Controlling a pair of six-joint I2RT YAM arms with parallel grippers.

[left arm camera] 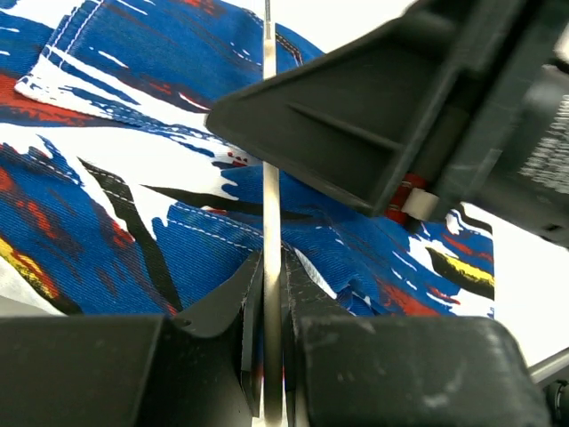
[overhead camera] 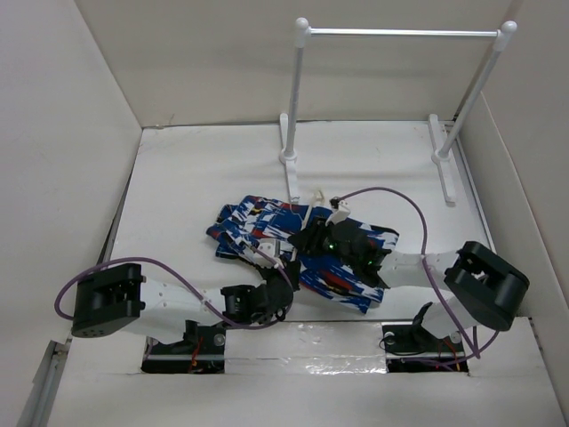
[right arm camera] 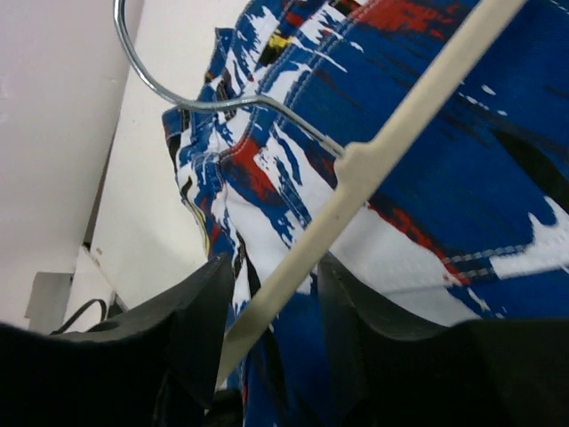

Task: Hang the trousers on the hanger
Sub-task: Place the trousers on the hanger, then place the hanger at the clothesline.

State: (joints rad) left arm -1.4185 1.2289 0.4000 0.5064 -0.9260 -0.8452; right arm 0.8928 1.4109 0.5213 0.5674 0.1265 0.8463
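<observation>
Left wrist view: the left gripper (left arm camera: 265, 302) is clamped on a thin bar of the hanger (left arm camera: 269, 222), above the trousers (left arm camera: 107, 178). Right wrist view: the right gripper (right arm camera: 271, 307) has its fingers apart either side of a hanger bar, seemingly not touching it. The trousers lie crumpled mid-table (overhead camera: 196, 160), under both grippers.

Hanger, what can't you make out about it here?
- Right wrist view: the hanger has its hook cut off by the top edge.
- Left wrist view: the bar in the left gripper runs off both edges; the right arm blocks the trousers beyond.
- Top view: the right arm and left gripper cover the hanger; whether it passes through the trousers is unclear.
</observation>
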